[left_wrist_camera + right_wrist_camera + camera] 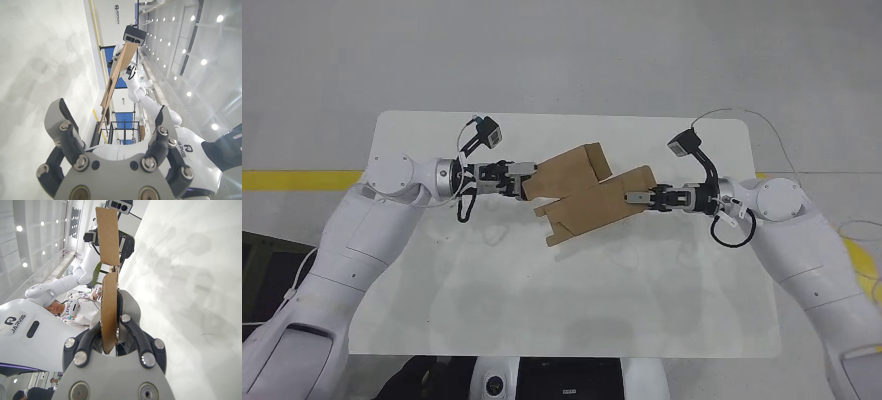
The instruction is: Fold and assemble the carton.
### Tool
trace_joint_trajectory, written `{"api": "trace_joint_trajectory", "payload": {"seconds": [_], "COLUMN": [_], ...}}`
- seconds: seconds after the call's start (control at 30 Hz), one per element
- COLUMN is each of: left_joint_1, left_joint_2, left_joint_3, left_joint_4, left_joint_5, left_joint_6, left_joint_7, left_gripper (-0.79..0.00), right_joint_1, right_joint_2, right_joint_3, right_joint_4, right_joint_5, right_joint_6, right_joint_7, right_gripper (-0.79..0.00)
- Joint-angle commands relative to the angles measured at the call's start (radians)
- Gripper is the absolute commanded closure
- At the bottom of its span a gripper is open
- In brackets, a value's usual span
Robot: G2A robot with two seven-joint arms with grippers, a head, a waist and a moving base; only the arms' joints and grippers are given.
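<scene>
Carton point(592, 205), flattened, clamped in right jaws above table point(542, 300).

Brown flattened carton point(587, 200), flaps splayed, seemingly aloft

Carton point(582, 195): matt brown corrugated cardboard, rough-cut edges. Table point(542, 300): smooth white, faint sheen. Left gripper point(111, 111): grey metal, black pads.

We are seeing the carton point(582, 197) blocking the middle of the tabletop point(562, 300), leaving passing room on its near half.
</scene>
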Motion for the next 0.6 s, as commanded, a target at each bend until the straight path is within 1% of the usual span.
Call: {"api": "trace_joint_trajectory", "payload": {"seconds": [0.0, 0.17, 0.37, 0.57], "left_joint_1": [0.026, 0.059, 0.07, 0.068], "left_joint_2": [0.002, 0.01, 0.015, 0.013], "left_joint_3": [-0.017, -0.056, -0.087, -0.1], "left_joint_4": [-0.031, -0.08, -0.129, -0.148], "left_joint_5": [-0.001, 0.008, 0.001, -0.007], "left_joint_6": [-0.011, -0.009, 0.023, 0.029], "left_joint_7": [0.038, 0.072, 0.032, 0.021], "left_gripper": [-0.785, -0.785, -0.785, -0.785], "right_joint_1": [0.002, 0.008, 0.016, 0.019], "right_joint_2": [0.0, -0.001, -0.002, -0.008], "right_joint_3": [-0.003, -0.011, -0.01, -0.018], "right_joint_4": [0.005, 0.018, 0.046, 0.054], "right_joint_5": [-0.004, -0.022, -0.058, -0.073], "right_joint_6": [-0.004, -0.01, -0.034, -0.05], "right_joint_7": [-0.004, -0.01, -0.035, -0.05], "right_gripper": [0.0, 0.0, 0.0, 0.0]}}
